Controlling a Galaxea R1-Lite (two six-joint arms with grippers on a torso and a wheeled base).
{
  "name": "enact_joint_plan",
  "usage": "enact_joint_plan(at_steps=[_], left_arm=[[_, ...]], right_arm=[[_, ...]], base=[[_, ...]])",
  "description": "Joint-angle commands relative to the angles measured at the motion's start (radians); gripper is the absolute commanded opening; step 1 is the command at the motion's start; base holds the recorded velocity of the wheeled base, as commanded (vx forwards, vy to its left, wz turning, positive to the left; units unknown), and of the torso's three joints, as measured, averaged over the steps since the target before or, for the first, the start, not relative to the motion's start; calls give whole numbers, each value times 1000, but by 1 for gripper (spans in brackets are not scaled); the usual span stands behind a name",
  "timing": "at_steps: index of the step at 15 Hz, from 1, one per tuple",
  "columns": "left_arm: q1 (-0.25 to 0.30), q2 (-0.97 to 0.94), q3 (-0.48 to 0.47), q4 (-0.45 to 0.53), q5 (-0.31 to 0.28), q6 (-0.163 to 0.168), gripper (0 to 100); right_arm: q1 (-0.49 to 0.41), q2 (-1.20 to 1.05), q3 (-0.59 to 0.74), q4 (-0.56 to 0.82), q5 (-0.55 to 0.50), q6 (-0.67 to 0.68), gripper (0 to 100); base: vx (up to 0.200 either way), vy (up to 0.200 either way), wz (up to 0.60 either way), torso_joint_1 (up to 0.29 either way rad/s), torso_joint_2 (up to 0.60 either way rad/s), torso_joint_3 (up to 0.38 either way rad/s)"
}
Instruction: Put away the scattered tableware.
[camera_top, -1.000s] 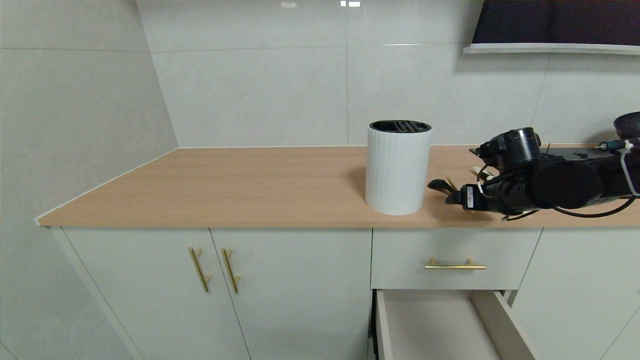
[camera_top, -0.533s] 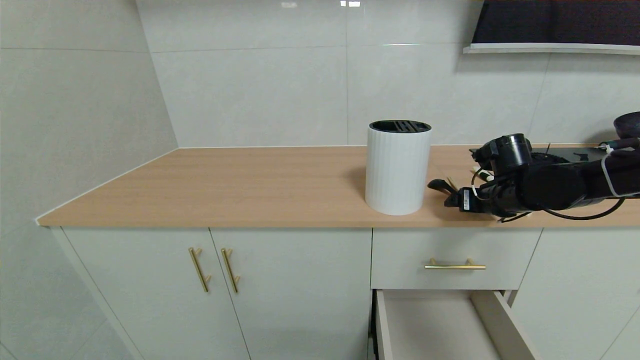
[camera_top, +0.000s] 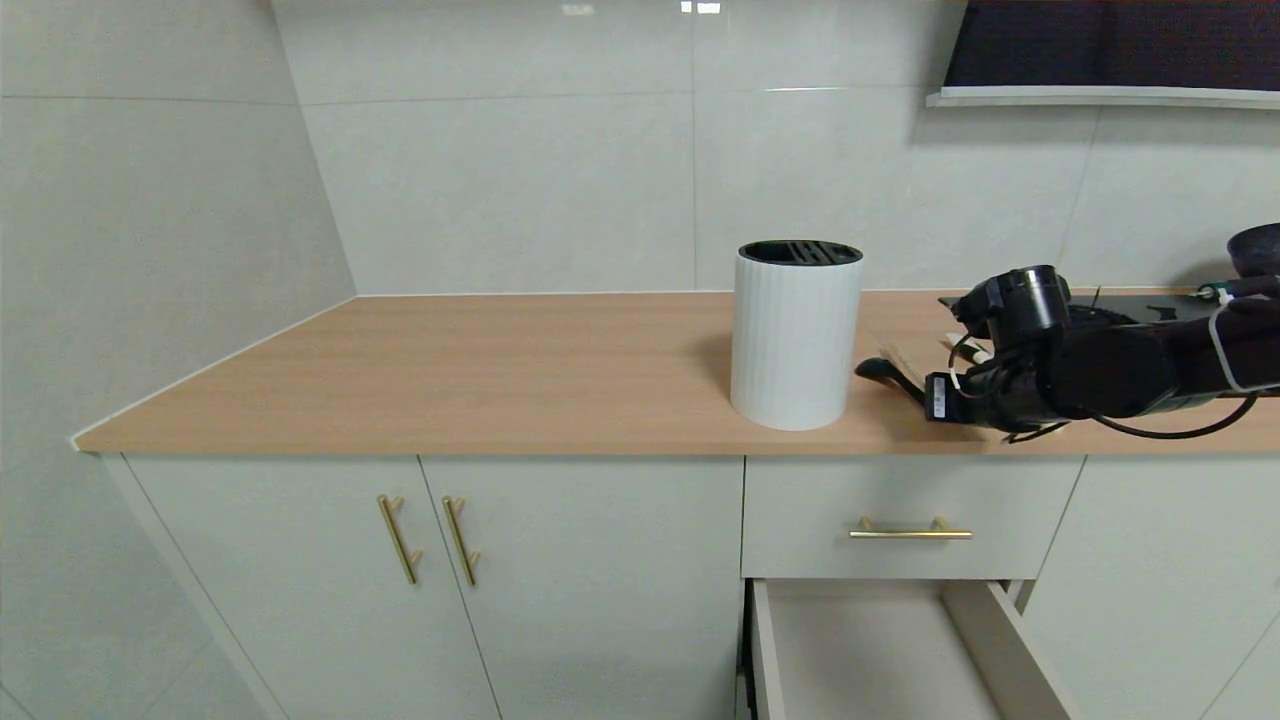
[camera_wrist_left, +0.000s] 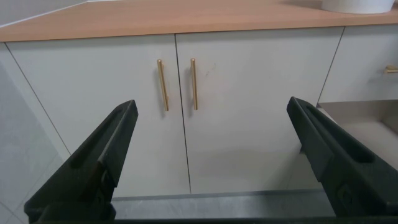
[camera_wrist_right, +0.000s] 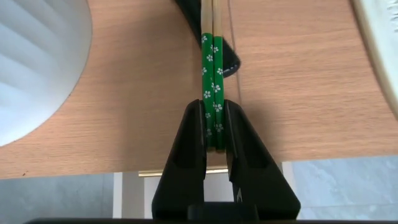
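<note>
Down on the wooden counter (camera_top: 500, 370), the white ribbed holder (camera_top: 796, 335) waits for cutlery. My left gripper (camera_wrist_left: 211, 124) hangs well below it, fingers spread, clear. Just right of the holder, my right gripper (camera_wrist_right: 214, 124) pinches green flowered chopsticks (camera_wrist_right: 211, 62) between its fingers (camera_wrist_right: 189, 143) near one end, likely leaving the tips free for slotting in.

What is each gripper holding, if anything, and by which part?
The right gripper is shut on a pair of chopsticks, pinching their green flowered end. The left gripper is open and holds nothing.
</note>
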Motion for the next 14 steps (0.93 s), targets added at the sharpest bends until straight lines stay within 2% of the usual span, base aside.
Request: enact_joint_plan(at_steps=[1, 4, 7, 11, 14], left_arm=[[0, 1, 0, 0, 1, 0, 100], [0, 1, 0, 0, 1, 0, 100], [0, 1, 0, 0, 1, 0, 100], [0, 1, 0, 0, 1, 0, 100], [0, 1, 0, 0, 1, 0, 100]], right_arm=[[0, -15, 2, 0, -6, 0, 0], [0, -47, 8, 3, -6, 2, 0], [3, -169, 66, 7, 4, 62, 0], [16, -462, 275, 3, 4, 60, 0], [52, -590, 408, 9, 53, 52, 0]], base=[[0, 0, 0, 0, 0, 0], [0, 0, 0, 0, 0, 0], [0, 0, 0, 0, 0, 0], [0, 0, 0, 0, 0, 0], [0, 0, 0, 0, 0, 0]])
